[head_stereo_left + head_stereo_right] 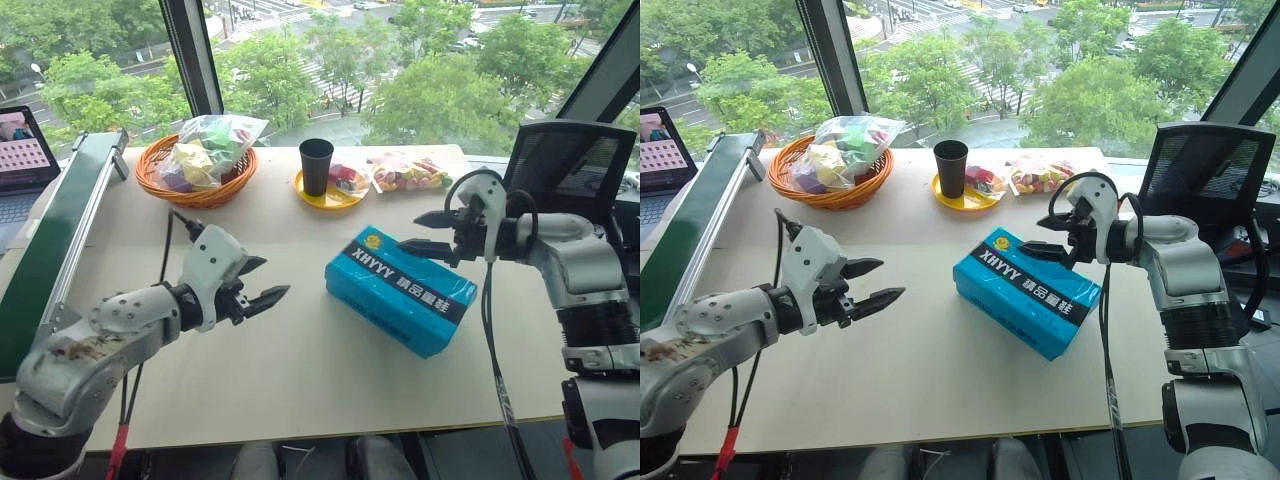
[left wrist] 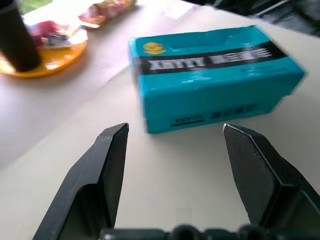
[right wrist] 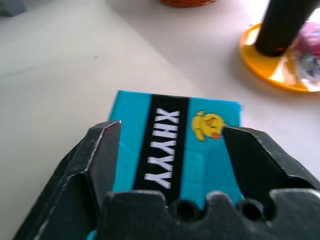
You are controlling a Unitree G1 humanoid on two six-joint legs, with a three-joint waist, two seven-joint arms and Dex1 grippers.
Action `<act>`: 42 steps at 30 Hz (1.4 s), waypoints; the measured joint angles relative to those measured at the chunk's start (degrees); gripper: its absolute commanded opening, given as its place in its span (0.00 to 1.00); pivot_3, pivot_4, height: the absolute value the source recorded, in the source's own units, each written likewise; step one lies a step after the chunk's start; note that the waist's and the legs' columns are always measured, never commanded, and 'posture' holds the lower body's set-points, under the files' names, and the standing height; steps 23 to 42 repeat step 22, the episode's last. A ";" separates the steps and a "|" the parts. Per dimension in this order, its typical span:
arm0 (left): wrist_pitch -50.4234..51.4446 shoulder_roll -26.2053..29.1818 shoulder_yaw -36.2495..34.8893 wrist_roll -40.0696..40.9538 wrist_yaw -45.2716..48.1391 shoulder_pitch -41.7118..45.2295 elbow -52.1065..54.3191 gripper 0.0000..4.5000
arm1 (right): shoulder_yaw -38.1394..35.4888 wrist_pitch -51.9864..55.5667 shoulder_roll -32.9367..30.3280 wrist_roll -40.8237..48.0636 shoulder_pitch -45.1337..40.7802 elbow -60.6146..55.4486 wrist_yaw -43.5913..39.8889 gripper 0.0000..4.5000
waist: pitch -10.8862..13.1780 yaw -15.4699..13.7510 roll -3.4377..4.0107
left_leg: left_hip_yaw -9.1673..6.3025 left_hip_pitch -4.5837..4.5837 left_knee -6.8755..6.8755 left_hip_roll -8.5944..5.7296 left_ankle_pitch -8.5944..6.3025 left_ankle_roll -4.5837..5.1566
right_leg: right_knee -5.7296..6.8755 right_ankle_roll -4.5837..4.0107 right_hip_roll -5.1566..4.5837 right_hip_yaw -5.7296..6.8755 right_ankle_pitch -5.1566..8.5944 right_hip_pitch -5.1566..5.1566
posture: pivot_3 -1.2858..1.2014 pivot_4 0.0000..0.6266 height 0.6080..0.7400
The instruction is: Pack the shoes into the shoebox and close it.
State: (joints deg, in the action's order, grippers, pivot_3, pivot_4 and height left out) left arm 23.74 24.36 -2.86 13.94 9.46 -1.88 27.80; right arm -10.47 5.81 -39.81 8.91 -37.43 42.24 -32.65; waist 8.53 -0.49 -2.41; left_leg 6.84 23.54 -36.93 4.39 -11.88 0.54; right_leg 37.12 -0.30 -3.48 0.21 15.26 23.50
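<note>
Both end effectors, left (image 1: 262, 281) and right (image 1: 432, 233), are open; the bright blue cardboard shoebox (image 1: 401, 289) looks shut, so back away slowly.

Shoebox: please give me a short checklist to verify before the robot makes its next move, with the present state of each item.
1. Lid of the shoebox is closed and lies flat: ok.
2. Shoes are inside: cannot tell, the box is closed.
3. Shoebox rests fully on the table, away from the edges: ok.
4. Left gripper is open, holds nothing and is apart from the box: ok.
5. Right gripper is open and holds nothing, above the far end of the lid: ok; whether it touches the lid: cannot tell.
6. Cup and basket stand apart from the box, at the far side of the table: ok.
</note>
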 measured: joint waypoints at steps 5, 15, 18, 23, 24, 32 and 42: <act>-12.40 -6.19 -0.01 -5.13 -2.26 -9.62 -8.98 0.72 | -1.97 -6.17 6.72 0.40 9.40 1.51 5.18 0.99 | -0.02 0.79 0.08 | -0.03 -0.28 0.06 0.07 -0.05 0.07 | 0.00 0.02 0.00 -0.20 0.00 -0.16 | 0.52 0.24 0.97; -23.99 -12.65 -3.78 -8.20 -5.54 -15.02 -16.59 0.72 | -3.71 -11.37 15.58 1.72 18.36 0.14 11.45 0.99 | -0.08 1.74 0.14 | 0.01 -0.39 0.05 0.23 -0.13 0.18 | -0.02 0.10 0.06 -0.41 -0.05 -0.23 | 0.52 0.24 0.97; -26.11 -16.64 -4.70 -6.14 -5.58 -16.25 -17.85 0.72 | -1.79 -10.21 19.94 2.58 22.15 -8.71 10.37 0.99 | -0.08 2.65 0.14 | 0.01 -0.40 0.06 0.30 -0.15 0.19 | -0.01 0.10 0.07 -0.44 -0.05 -0.22 | 0.52 0.24 0.97; -27.73 -19.04 -6.21 -4.67 -5.63 -17.19 -20.60 0.72 | 3.04 -8.20 23.41 1.87 23.72 -16.59 10.23 0.99 | -0.09 2.91 0.17 | 0.01 -0.39 0.05 0.27 -0.15 0.19 | 0.04 0.10 0.06 -0.41 -0.05 -0.16 | 0.52 0.24 0.97; -27.73 -19.04 -6.21 -4.67 -5.63 -17.19 -20.60 0.72 | 3.04 -8.20 23.41 1.87 23.72 -16.59 10.23 0.99 | -0.09 2.91 0.17 | 0.01 -0.39 0.05 0.27 -0.15 0.19 | 0.04 0.10 0.06 -0.41 -0.05 -0.16 | 0.52 0.24 0.97; -27.73 -19.04 -6.21 -4.67 -5.63 -17.19 -20.60 0.72 | 3.04 -8.20 23.41 1.87 23.72 -16.59 10.23 0.99 | -0.09 2.91 0.17 | 0.01 -0.39 0.05 0.27 -0.15 0.19 | 0.04 0.10 0.06 -0.41 -0.05 -0.16 | 0.52 0.24 0.97; -27.73 -19.04 -6.21 -4.67 -5.63 -17.19 -20.60 0.72 | 3.04 -8.20 23.41 1.87 23.72 -16.59 10.23 0.99 | -0.09 2.91 0.17 | 0.01 -0.39 0.05 0.27 -0.15 0.19 | 0.04 0.10 0.06 -0.41 -0.05 -0.16 | 0.52 0.24 0.97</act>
